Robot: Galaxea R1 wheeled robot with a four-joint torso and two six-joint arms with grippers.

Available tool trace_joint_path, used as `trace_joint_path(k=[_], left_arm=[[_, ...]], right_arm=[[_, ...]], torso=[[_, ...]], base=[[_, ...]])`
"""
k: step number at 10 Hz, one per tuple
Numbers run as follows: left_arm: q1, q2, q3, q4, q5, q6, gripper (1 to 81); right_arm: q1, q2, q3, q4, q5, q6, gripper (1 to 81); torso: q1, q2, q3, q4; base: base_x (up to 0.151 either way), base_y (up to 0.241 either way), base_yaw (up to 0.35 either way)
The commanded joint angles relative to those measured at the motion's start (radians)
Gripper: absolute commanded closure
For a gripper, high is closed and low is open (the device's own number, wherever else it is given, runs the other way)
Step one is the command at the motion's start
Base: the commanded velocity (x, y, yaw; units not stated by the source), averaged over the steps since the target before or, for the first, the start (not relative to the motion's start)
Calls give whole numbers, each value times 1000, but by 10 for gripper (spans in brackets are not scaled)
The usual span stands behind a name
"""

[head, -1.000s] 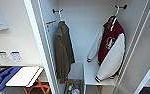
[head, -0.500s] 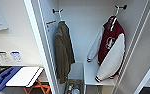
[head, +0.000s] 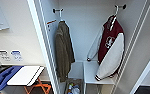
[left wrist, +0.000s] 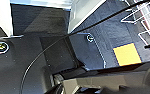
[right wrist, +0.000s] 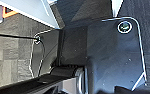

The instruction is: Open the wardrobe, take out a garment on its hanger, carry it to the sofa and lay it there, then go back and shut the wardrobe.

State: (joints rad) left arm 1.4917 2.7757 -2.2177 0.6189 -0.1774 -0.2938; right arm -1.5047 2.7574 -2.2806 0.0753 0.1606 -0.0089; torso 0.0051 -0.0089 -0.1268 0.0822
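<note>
- One wardrobe point(head: 91, 30) stands open across the middle of the head view, its white interior bare to the back wall.
- Two garments hang inside it. The maroon jacket point(head: 110, 47) with white sleeves and a white chest emblem is at the right of the frame; one olive-brown coat point(head: 63, 51) is at the centre-left.
- The jacket hangs from one thin white hanger point(head: 115, 13), hooked on a dark peg at the upper right.
- The jacket's lower hem and striped cuff rest on a white shelf point(head: 91, 72) low in the wardrobe, right of centre.
- The coat hangs apart from the jacket, on its own peg at the upper centre-left.
- A bin of small items point(head: 73, 88) sits at the wardrobe's bottom edge, below the coat.
- One white-topped folding table point(head: 24, 75) with orange legs stands at the lower left, beside a blue object.
- In both wrist views dark robot plates lie over grey carpet; a yellow floor patch point(left wrist: 126, 53) shows at the right of the left wrist view.
- Whether either gripper's fingers are spread or closed, I cannot tell; nothing shows them gripping or touching anything.
</note>
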Motion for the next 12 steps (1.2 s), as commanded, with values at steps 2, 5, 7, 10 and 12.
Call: trace_joint_path(k=[2, 5, 7, 10, 12], left_arm=[[-21, -7, 16, 4, 33, -4, 10], [-21, -2, 16, 5, 35, -4, 10], [-21, 12, -2, -5, 39, -8, 10], [-17, 125, -269, -108, 88, -41, 10], [-14, 206, -424, -151, 95, -41, 10]], right_arm=[[19, 18, -35, 0, -59, 1, 10], [19, 46, -78, 4, -59, 1, 10], [11, 76, -126, 3, -61, 1, 10], [0, 142, -210, -6, -61, 0, 10], [-9, 178, -261, -2, -61, 0, 10]], torso=[[-2, -1, 0, 0], [-4, -2, 1, 0], [-4, -2, 1, 0], [-4, -2, 1, 0], [-4, -2, 1, 0]], base=[[-78, 0, 0], [-22, 0, 0], [0, 0, 0], [0, 0, 0], [0, 0, 0]])
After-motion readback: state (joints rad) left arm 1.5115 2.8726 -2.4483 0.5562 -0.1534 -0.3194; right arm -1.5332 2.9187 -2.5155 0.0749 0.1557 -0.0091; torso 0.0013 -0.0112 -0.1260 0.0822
